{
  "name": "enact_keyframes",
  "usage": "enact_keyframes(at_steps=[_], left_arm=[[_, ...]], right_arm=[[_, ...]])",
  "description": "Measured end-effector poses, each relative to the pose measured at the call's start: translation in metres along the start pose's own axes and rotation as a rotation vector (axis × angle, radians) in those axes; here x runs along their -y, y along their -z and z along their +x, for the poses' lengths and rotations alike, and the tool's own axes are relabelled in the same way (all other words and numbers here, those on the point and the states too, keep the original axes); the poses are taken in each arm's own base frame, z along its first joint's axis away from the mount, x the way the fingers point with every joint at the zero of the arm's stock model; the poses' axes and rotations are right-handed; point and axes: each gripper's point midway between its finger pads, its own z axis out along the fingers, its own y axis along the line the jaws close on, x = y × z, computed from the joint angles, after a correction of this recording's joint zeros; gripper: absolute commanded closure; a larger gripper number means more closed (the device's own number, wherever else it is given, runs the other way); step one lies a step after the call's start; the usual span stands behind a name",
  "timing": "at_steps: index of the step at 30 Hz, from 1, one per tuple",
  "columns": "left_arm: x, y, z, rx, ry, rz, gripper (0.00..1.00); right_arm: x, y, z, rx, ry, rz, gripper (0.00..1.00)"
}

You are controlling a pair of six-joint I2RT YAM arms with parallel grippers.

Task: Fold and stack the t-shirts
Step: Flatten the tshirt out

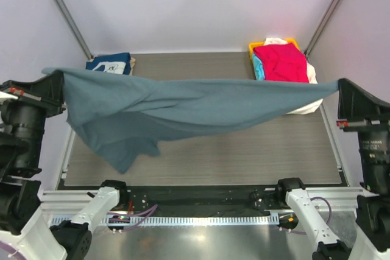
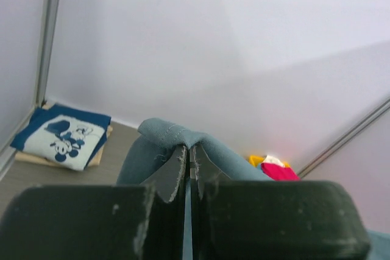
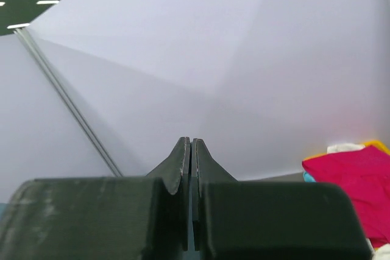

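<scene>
One soft wrinkly slate tee (image 1: 183, 111) sags between left gripper (image 2: 189, 153) and right gripper (image 3: 191, 145), both clamped on it

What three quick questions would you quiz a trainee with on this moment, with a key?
1. True or false: the blue-grey t-shirt is already folded.
2. Where is the navy printed t-shirt? A: folded, at the far left corner of the table. B: at the near right corner. C: hanging in the air.
3. Fill in: the top shirt in the yellow basket is ____.
Key: 1 false, it hangs stretched between the left gripper and the right gripper, both shut on it. 2 A. 3 red, the red t-shirt.
</scene>
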Motion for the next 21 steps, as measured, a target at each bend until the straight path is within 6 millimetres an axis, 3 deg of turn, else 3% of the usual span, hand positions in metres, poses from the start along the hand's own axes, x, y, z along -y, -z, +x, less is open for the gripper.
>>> enact_keyframes(at_steps=[3,6,9,11,13,14,15,16,17,18,19,20,21], left_arm=[[0.005,0.008,-0.016,0.042,-0.011,0.021,0.93],[0.011,0.005,-0.027,0.062,-0.009,0.031,0.9],[0.016,-0.02,-0.025,0.031,-0.006,0.017,0.86],[0.016,-0.057,-0.008,-0.034,-0.002,-0.015,0.85],[0.007,-0.108,0.029,-0.143,-0.012,-0.08,0.86],[0.0,-0.133,0.048,-0.194,-0.013,-0.117,0.8],[-0.014,-0.171,0.077,-0.27,-0.013,-0.166,0.74],[-0.026,-0.203,0.109,-0.347,-0.008,-0.201,0.7],[-0.047,-0.24,0.146,-0.436,0.002,-0.246,0.64],[-0.061,-0.27,0.174,-0.5,0.021,-0.265,0.56],[-0.081,-0.302,0.212,-0.571,0.034,-0.286,0.42],[-0.106,-0.328,0.26,-0.657,0.052,-0.317,0.36],[-0.129,-0.337,0.304,-0.746,0.058,-0.357,0.31]], right_arm=[[-0.006,0.012,-0.013,0.037,0.008,-0.02,0.99],[-0.002,0.003,-0.009,0.025,0.018,-0.003,0.99],[0.013,-0.035,0.008,-0.03,0.031,0.065,0.99],[0.031,-0.075,0.032,-0.095,0.046,0.131,0.99],[0.062,-0.126,0.078,-0.205,0.066,0.228,0.99],[0.079,-0.152,0.106,-0.267,0.076,0.275,0.98],[0.098,-0.181,0.139,-0.334,0.088,0.321,0.71],[0.122,-0.211,0.182,-0.412,0.096,0.368,0.52],[0.144,-0.23,0.222,-0.499,0.111,0.417,0.21],[0.169,-0.248,0.268,-0.579,0.119,0.463,0.01],[0.196,-0.256,0.316,-0.664,0.136,0.509,0.0],[0.226,-0.248,0.367,-0.775,0.161,0.57,0.0],[0.251,-0.229,0.408,-0.884,0.184,0.631,0.0]])
